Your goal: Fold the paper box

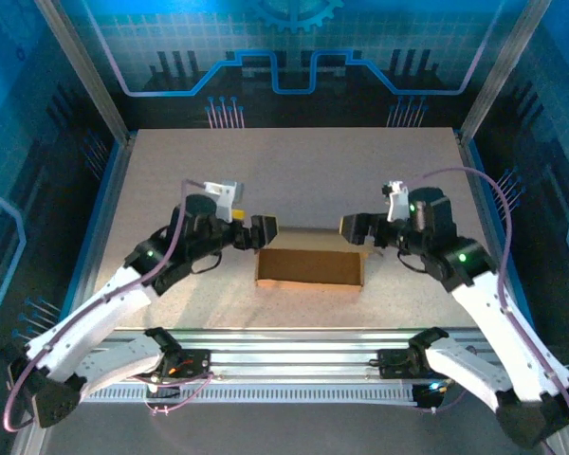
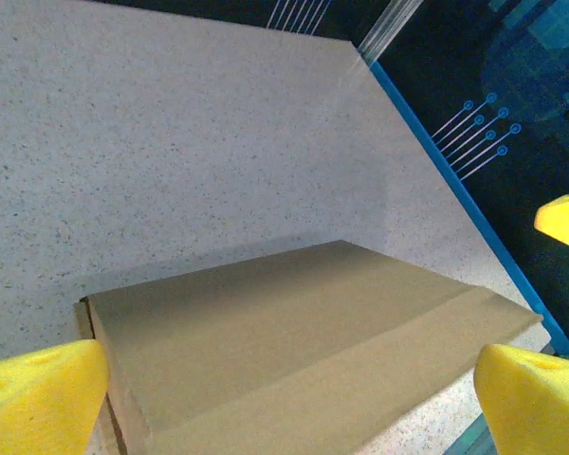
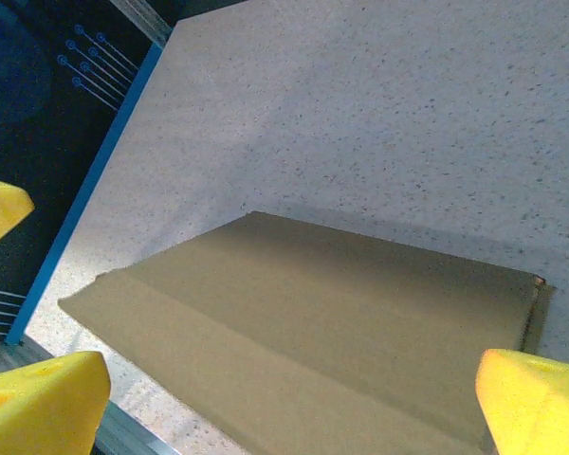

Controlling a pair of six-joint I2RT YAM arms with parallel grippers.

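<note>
The box (image 1: 310, 263) lies flat near the middle of the top view, a little below centre, on the speckled table (image 1: 294, 171); it is a shallow brown rectangle with its long side running left to right, its top face open and its front wall facing the bottom of the frame. The left gripper (image 1: 263, 232) hangs at the box's upper left corner and the right gripper (image 1: 351, 227) at its upper right corner, each pointing in toward the middle of the frame. Whether either tip touches the cardboard cannot be told from above. Both grippers have their jaws wide apart and hold nothing. In the left wrist view the box (image 2: 303, 341) fills the lower half of the frame, one corner near the left edge, a crease running along its lid toward the right; the yellow fingers (image 2: 38, 393) sit in the two bottom corners with the box between them and lower down, no cardboard pinched. In the right wrist view the box (image 3: 303, 322) crosses the lower half from left to right, its corner at the right edge, a flap seam along the left part, and the yellow fingers (image 3: 536, 398) again stand in the bottom corners, spread to either side of it
</note>
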